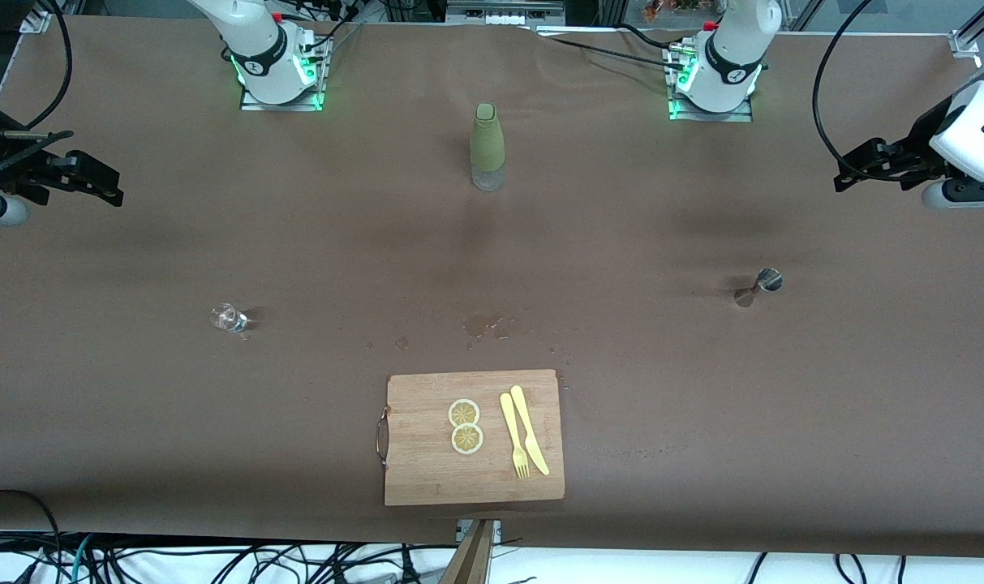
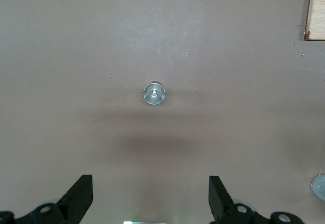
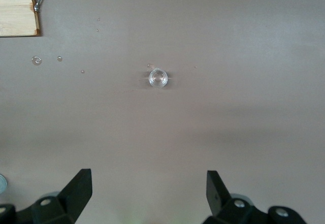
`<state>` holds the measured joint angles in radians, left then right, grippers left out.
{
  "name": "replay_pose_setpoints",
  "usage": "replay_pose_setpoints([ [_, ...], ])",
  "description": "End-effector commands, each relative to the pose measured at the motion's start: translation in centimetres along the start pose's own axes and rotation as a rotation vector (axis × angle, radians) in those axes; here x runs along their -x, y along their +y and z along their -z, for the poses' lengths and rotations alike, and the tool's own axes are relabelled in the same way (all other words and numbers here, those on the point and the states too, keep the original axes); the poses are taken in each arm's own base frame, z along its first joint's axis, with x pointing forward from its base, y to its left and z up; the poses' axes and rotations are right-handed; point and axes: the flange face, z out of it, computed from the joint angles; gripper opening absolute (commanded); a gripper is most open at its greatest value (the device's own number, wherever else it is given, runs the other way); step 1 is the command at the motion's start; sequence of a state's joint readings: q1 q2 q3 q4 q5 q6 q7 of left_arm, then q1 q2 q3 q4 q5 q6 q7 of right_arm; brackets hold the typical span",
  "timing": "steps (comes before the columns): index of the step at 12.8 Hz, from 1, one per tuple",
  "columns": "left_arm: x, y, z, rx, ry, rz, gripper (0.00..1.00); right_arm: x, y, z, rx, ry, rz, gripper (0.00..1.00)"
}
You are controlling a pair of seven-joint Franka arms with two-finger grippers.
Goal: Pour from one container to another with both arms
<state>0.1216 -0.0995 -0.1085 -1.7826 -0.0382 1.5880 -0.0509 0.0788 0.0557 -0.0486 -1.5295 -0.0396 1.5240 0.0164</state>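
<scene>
Both grippers hang high over the table, open and holding nothing. My right gripper [image 1: 94, 170] is over the right arm's end of the table. In the right wrist view its gripper [image 3: 148, 193] looks down on a small clear glass [image 3: 158, 77]. That glass [image 1: 228, 318] stands alone on the brown table. My left gripper [image 1: 852, 168] is over the left arm's end. The left wrist view shows that gripper [image 2: 151, 196] above a small steel jigger [image 2: 154, 93]. The jigger [image 1: 758, 288] also stands apart from everything else.
A green-sleeved bottle [image 1: 487, 146] stands midway between the two bases. A wooden cutting board [image 1: 427, 478] lies near the front camera's edge, carrying two lemon slices [image 1: 465, 426], a yellow knife [image 1: 529, 428] and a fork [image 1: 514, 436]. Wet spots [image 1: 483, 325] mark the table just beside the board.
</scene>
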Motion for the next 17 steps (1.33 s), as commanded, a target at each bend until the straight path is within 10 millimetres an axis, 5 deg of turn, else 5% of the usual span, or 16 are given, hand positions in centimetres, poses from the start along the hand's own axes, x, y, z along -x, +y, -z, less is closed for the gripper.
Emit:
replay_pose_setpoints([
  [1, -0.7, 0.9, 0.5, -0.018, 0.001, -0.022, 1.00, 0.0, -0.2, 0.2, -0.015, 0.007, -0.012, 1.00],
  [6, -1.2, 1.1, -0.5, -0.016, -0.016, -0.028, 1.00, 0.1, -0.2, 0.3, -0.015, 0.007, -0.009, 1.00],
  [9, -1.2, 2.9, -1.1, -0.025, -0.035, -0.057, 1.00, 0.1, -0.2, 0.3, -0.015, 0.006, -0.009, 1.00],
  [17, -1.6, 0.0, -0.9, 0.046, -0.039, -0.026, 1.00, 0.1, -0.2, 0.3, -0.015, 0.007, -0.009, 1.00],
])
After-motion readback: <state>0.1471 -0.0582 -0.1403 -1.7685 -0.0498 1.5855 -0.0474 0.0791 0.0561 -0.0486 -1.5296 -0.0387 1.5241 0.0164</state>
